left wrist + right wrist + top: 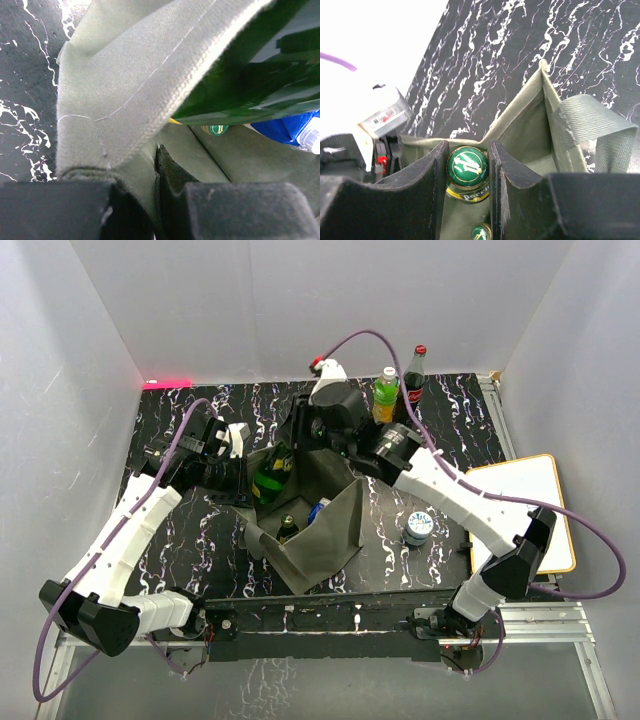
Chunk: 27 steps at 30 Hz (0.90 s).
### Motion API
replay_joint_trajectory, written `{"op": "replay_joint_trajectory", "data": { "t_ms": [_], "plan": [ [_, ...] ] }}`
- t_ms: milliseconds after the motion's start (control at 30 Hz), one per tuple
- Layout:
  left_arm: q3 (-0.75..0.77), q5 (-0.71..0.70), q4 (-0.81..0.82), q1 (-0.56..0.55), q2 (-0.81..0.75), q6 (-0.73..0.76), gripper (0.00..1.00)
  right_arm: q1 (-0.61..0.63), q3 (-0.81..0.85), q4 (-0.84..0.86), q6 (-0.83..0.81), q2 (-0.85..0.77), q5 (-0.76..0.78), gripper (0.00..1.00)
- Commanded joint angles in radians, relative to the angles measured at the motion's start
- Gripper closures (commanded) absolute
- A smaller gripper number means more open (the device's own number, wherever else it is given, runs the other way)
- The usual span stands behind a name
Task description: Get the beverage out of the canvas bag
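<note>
A: Where's the bag?
B: The canvas bag (325, 535) sits mid-table (455, 415), mouth open, sides floppy.
A: And the beverage?
B: The green bottle (466, 167) is tilted in the bag's mouth at the far-left side. A blue-labelled bottle (318, 510) lies inside.
A: Fingers?
B: The left gripper (150, 200) pinches the bag wall. The right gripper (467, 150) clamps the green bottle's neck.

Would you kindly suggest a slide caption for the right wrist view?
The right gripper grips the top of a green-capped bottle inside the canvas bag.

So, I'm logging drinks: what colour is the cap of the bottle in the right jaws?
The cap is green, clearest in the right wrist view.
</note>
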Motion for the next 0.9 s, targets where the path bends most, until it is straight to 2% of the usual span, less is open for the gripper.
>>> {"op": "replay_joint_trajectory", "data": {
  "t_ms": [0, 267, 467, 867],
  "plan": [
    [0.038, -0.015, 0.015, 0.002, -0.002, 0.001, 0.95, -0.071, 0.137, 0.095, 0.191, -0.102, 0.015, 0.92],
    [0.043, -0.021, 0.008, 0.002, 0.003, 0.002, 0.95, -0.195, 0.253, -0.041, 0.354, -0.156, -0.042, 0.92],
    [0.054, -0.011, 0.013, 0.002, 0.018, 0.006, 0.96, -0.346, 0.290, -0.076, 0.473, -0.180, -0.149, 0.92],
    [0.049, -0.004, 0.019, 0.001, 0.006, 0.023, 0.96, -0.769, 0.277, -0.015, 0.560, -0.157, -0.460, 0.92]
  ]
}}
